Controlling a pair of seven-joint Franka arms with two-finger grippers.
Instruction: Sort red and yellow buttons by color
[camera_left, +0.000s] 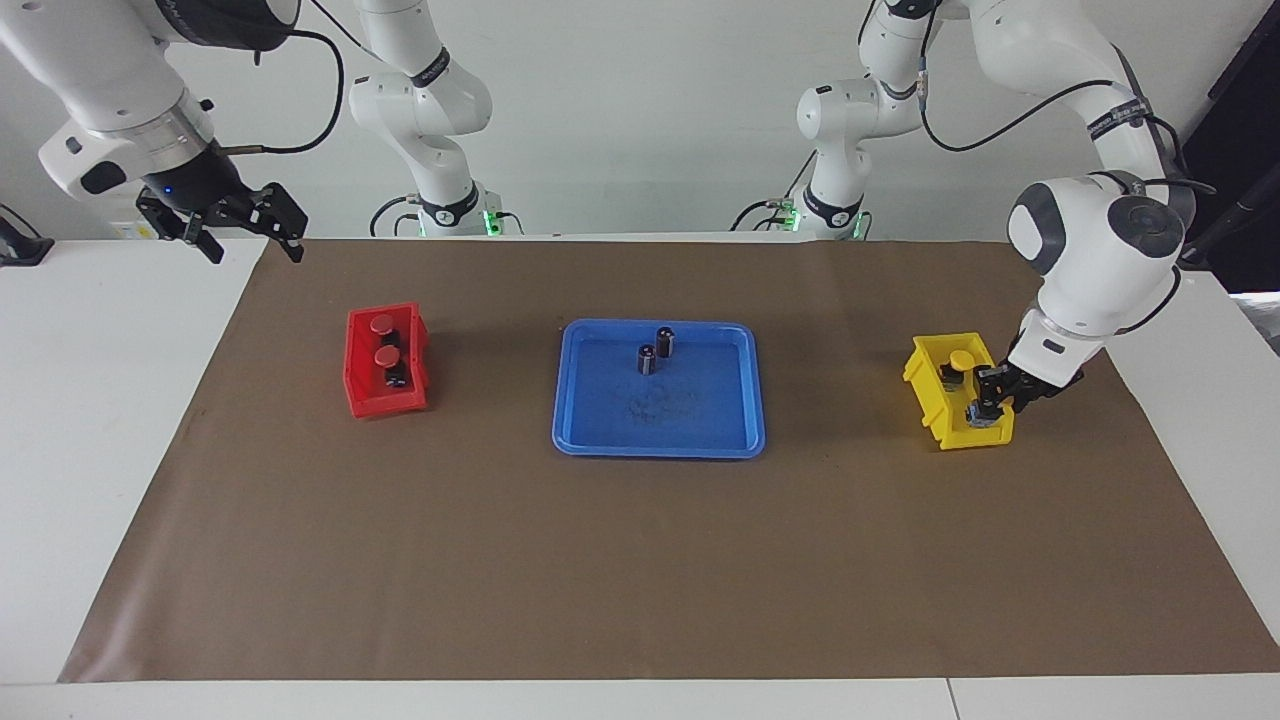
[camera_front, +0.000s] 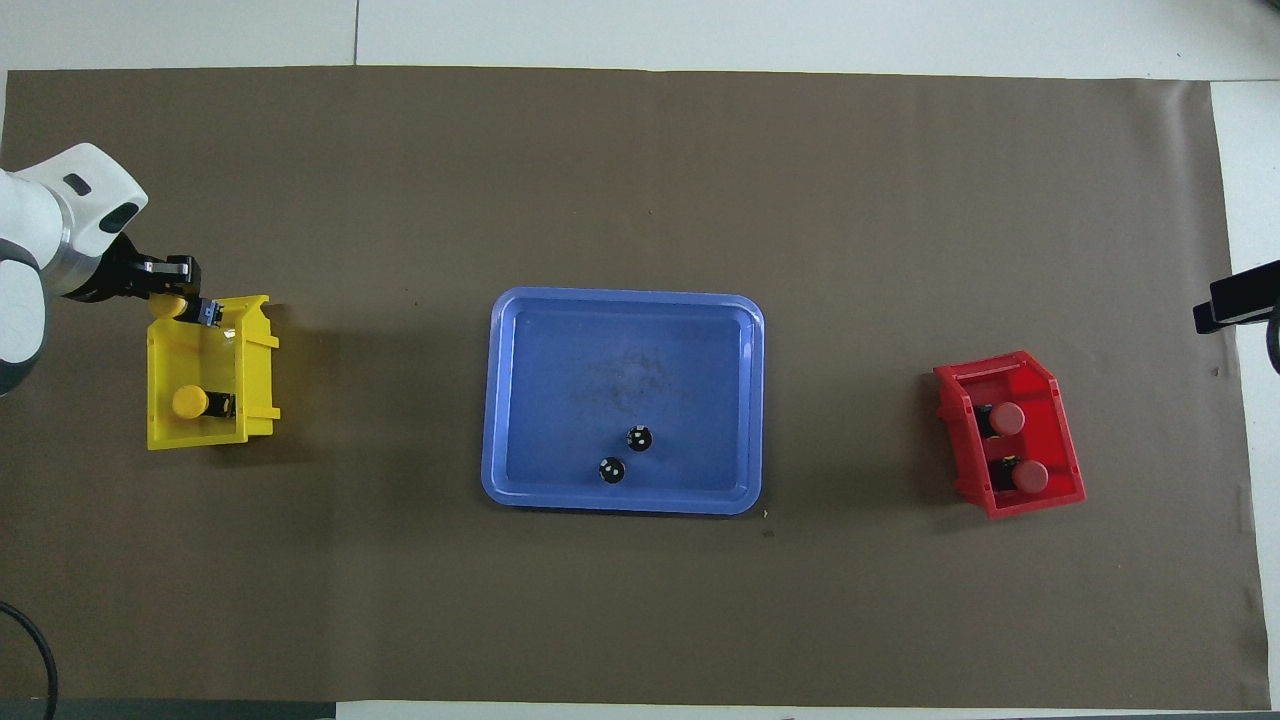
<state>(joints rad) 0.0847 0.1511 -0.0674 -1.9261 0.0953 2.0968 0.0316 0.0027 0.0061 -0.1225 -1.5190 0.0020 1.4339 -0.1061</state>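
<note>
Two red buttons lie in the red bin, also seen in the overhead view. One yellow button lies in the yellow bin, at the end nearer to the robots. My left gripper is shut on the second yellow button, low over the bin's end farther from the robots. My right gripper is open and empty, raised over the table's edge near the right arm's base, where that arm waits.
A blue tray lies mid-table between the bins and holds two dark upright cylinders with silvery tops. A brown mat covers the table.
</note>
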